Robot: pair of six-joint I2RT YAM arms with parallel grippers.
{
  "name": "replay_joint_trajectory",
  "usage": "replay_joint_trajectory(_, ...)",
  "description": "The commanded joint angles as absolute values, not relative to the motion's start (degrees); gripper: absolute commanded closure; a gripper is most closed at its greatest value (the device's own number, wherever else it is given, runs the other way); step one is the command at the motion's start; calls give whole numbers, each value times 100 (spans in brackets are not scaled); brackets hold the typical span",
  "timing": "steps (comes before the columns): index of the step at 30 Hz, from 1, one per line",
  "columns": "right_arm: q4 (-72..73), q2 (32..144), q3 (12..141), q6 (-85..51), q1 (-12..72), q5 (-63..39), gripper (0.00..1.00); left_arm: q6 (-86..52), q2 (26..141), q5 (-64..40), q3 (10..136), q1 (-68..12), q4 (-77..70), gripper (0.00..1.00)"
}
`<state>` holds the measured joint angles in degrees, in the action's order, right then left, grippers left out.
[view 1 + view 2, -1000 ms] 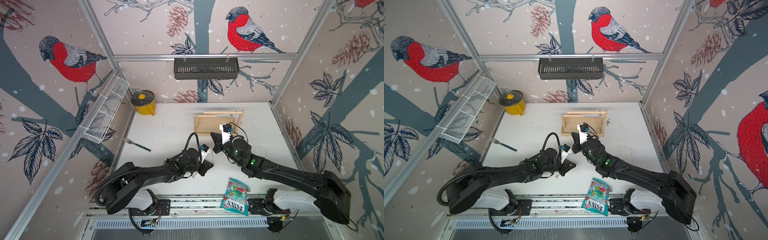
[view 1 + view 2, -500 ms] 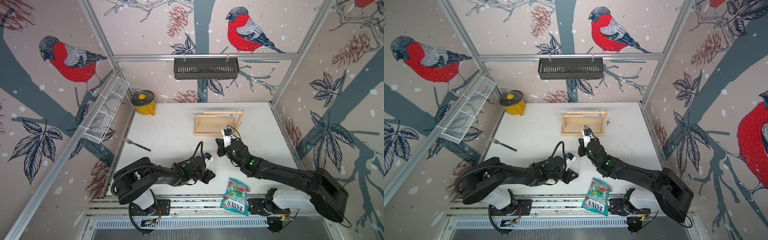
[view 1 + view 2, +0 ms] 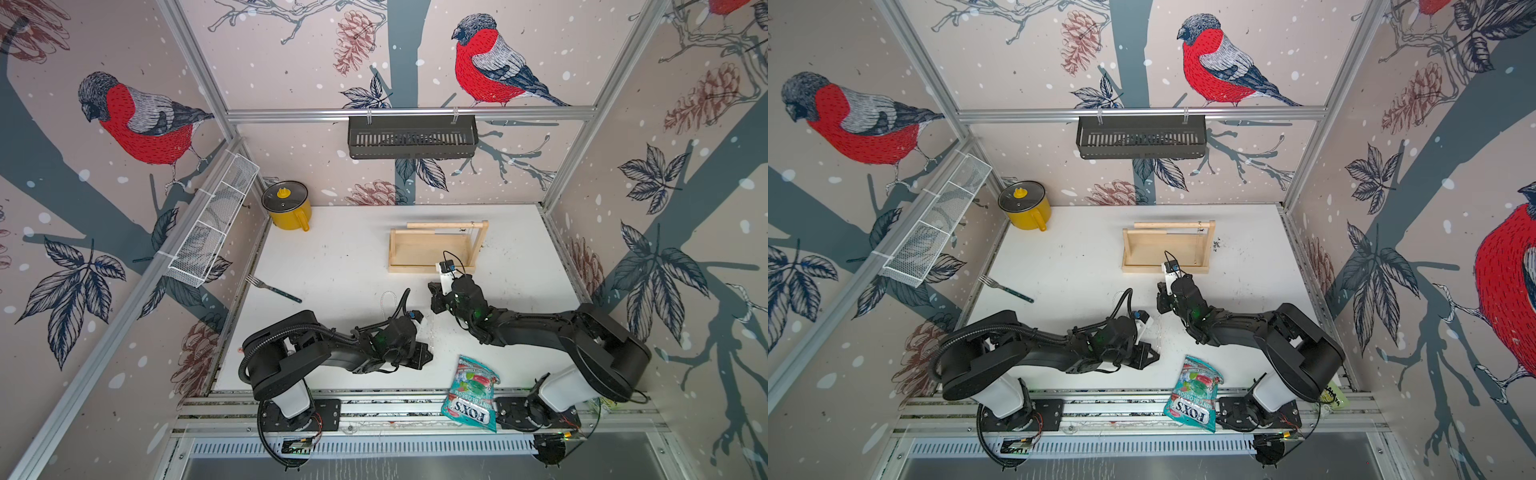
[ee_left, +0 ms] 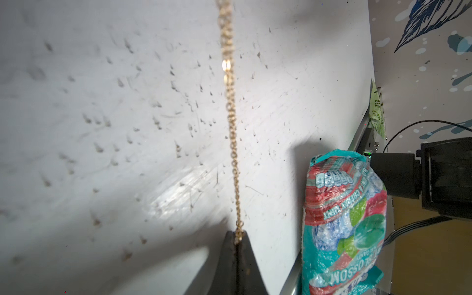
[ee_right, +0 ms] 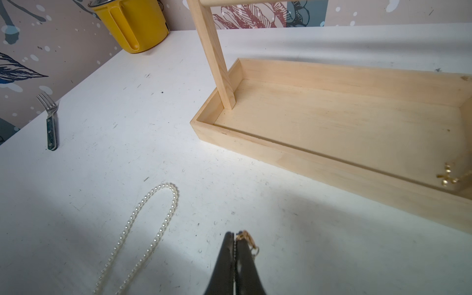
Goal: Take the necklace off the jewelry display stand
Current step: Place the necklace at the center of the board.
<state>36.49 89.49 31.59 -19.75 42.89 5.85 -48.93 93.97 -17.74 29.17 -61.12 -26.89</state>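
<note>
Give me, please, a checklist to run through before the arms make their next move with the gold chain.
1. Left pincer shut on the gold chain: ok.
2. Right pincer shut on the chain's clasp end: ok.
3. Chain free of the jewelry display stand: ok, it runs between the two pincers, in front of the stand.
4. Pearl necklace clear of the held chain: ok, it lies beside the right pincer, not touching.
5. Stand emptied: not ok, a second gold chain hangs on it.
6. Candy bag clear: ok, apart from both pincers.
</note>
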Motion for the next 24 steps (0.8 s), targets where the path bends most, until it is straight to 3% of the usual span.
replay_joint_trajectory(1,4168,9256,3275,-2060,4271,396,94,-5130,9414,-1679,2975,-6135,-2092,100)
replay_joint_trajectory(24,4174,10590,3691,-2082,4158,401,92,-5499,9804,-1366,3534,-6135,-503,100)
